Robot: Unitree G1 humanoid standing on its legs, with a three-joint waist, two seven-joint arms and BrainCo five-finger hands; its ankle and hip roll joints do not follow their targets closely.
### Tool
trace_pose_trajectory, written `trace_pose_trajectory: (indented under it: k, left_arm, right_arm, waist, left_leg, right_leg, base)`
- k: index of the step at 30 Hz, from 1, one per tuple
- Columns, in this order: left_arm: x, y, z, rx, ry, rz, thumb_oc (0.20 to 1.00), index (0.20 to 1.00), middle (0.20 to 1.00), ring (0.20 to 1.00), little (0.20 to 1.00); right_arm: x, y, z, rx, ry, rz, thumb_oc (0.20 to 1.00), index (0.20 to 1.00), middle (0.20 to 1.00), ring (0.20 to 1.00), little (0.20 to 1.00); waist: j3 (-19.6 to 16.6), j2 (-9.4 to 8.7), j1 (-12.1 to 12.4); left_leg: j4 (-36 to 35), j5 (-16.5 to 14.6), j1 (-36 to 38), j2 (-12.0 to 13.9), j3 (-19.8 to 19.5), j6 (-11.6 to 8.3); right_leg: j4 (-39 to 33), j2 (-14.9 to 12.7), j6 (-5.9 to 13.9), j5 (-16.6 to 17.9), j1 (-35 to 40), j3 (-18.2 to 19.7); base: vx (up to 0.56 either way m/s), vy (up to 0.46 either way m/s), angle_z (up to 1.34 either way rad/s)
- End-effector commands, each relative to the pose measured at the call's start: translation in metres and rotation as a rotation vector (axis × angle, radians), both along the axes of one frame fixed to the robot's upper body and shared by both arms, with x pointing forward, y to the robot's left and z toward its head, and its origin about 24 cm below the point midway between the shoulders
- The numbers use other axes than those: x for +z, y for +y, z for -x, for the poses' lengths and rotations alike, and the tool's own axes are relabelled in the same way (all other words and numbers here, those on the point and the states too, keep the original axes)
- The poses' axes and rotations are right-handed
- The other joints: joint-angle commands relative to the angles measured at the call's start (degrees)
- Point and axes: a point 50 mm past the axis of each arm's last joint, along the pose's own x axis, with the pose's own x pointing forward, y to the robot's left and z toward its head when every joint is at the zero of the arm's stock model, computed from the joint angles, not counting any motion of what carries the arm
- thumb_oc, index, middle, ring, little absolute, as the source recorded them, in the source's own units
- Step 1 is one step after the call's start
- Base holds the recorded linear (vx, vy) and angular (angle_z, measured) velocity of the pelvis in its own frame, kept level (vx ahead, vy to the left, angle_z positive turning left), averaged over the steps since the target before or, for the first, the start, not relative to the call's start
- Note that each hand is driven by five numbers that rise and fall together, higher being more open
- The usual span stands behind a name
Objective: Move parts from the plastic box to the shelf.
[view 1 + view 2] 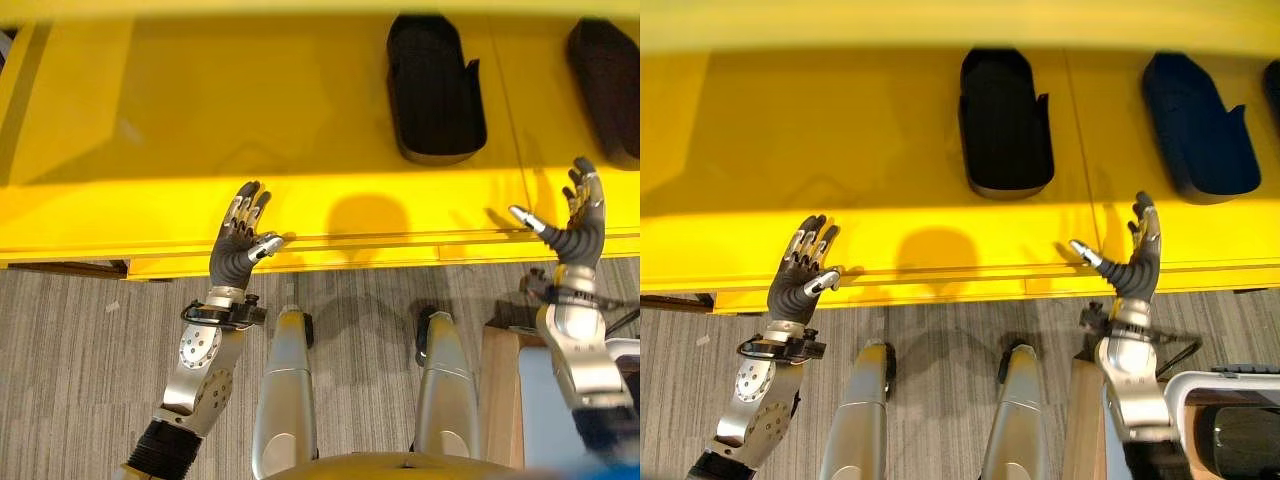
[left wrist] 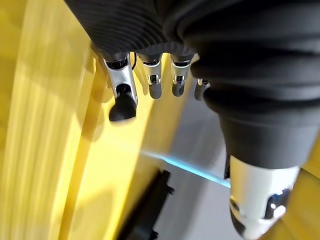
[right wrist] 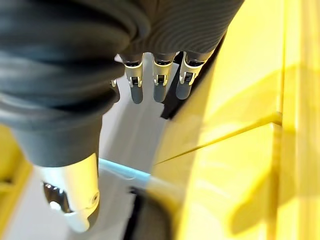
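A yellow shelf spans the view ahead. On it lie three dark moulded parts, one at centre right and two further right. My left hand is raised at the shelf's front edge, open, fingers straight and empty. Further right along the same edge my right hand is also open and empty, just below the gap between the two leftmost parts. In the left wrist view the fingers point out over the yellow surface; the right wrist view shows the same of its fingers. A white-rimmed plastic box sits at my lower right with a dark part inside.
A wooden block stands beside the plastic box under my right arm. The shelf's left half carries nothing. Grey striped floor lies below the shelf's edge.
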Motion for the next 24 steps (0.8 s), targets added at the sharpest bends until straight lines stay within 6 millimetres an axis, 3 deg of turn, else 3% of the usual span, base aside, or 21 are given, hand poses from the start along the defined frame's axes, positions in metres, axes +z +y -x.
trace_pose_trajectory:
  k: [1,2,4,9,13,17,19,24]
  left_arm:
    - [-0.025,-0.008,-0.010,-0.030,0.126,-0.041,1.000,1.000,1.000,1.000,1.000]
    - [-0.025,-0.008,-0.009,-0.030,0.127,-0.041,1.000,1.000,1.000,1.000,1.000]
    - [-0.030,-0.003,-0.005,-0.026,0.135,-0.049,1.000,1.000,1.000,1.000,1.000]
    - [-0.036,-0.001,0.002,-0.030,0.147,-0.040,1.000,1.000,1.000,1.000,1.000]
    - [-0.045,0.002,0.009,-0.028,0.180,-0.043,1.000,1.000,1.000,1.000,1.000]
    - [-0.053,0.006,0.017,-0.023,0.213,-0.046,1.000,1.000,1.000,1.000,1.000]
    - [-0.060,0.007,0.022,-0.013,0.238,-0.042,1.000,1.000,1.000,1.000,1.000]
    - [-0.065,0.005,0.025,-0.011,0.260,-0.027,1.000,1.000,1.000,1.000,1.000]
  right_arm:
    - [0.042,-0.017,-0.006,0.062,-0.221,0.012,1.000,1.000,1.000,1.000,1.000]
    - [0.041,-0.017,-0.005,0.062,-0.220,0.011,1.000,1.000,1.000,1.000,1.000]
    - [0.020,-0.013,0.014,0.122,-0.150,-0.048,1.000,1.000,1.000,1.000,1.000]
    - [0.002,-0.006,0.021,0.194,-0.053,-0.050,1.000,1.000,1.000,1.000,1.000]
    - [-0.024,-0.006,0.030,0.239,0.079,-0.095,1.000,1.000,1.000,1.000,1.000]
    - [-0.051,-0.013,0.040,0.226,0.220,-0.117,1.000,1.000,1.000,1.000,1.000]
    - [-0.066,-0.016,0.048,0.192,0.286,-0.154,1.000,1.000,1.000,1.000,1.000]
    - [-0.073,-0.015,0.050,0.174,0.312,-0.174,1.000,1.000,1.000,1.000,1.000]
  waist:
    - [-0.3,-0.55,-1.2]
    - [-0.2,-0.54,-1.2]
    - [-1.7,-0.48,-2.2]
    - [-3.4,-0.24,-2.6]
    - [-5.7,0.20,-3.0]
    - [-8.6,0.57,-3.4]
    - [-11.9,1.14,-3.7]
    - [-15.2,1.82,-3.7]
  left_leg:
    - [-3.0,5.8,0.1,-0.1,-2.5,-0.49]
    - [-3.3,5.9,0.4,-0.1,-2.5,-0.49]
    - [-10.1,8.4,6.7,1.1,-2.1,-1.14]
    - [-19.6,11.9,14.6,2.1,-0.4,-1.23]
    - [-31.9,16.9,22.7,2.3,1.3,-1.62]
    - [-40.8,20.0,28.5,2.8,3.0,-2.14]
    - [-47.5,22.4,32.6,3.7,4.4,-2.64]
    - [-52.4,24.1,36.4,4.5,5.8,-3.56]
  right_leg:
    - [4.5,0.7,-4.23,0.0,2.3,-2.7]
    - [4.2,0.7,-4.24,0.1,2.7,-2.8]
    - [-2.6,0.9,-3.32,2.6,8.9,-3.4]
    - [-11.1,1.6,-1.92,5.9,15.8,-3.3]
    - [-20.3,1.6,-0.86,9.7,22.0,-3.9]
    - [-28.1,1.8,0.24,12.5,26.4,-4.4]
    - [-34.4,1.6,1.18,14.6,30.3,-5.0]
    - [-40.5,2.0,1.70,16.8,34.4,-5.9]
  base:
    - [-0.05,-0.026,0.04]
    - [0.06,-0.028,0.19]
    - [0.08,-0.006,0.03]
    - [0.07,0.020,-0.19]
    - [0.09,0.038,-0.14]
    - [0.10,0.020,-0.08]
    - [0.16,-0.002,-0.06]
    - [0.09,-0.019,0.00]
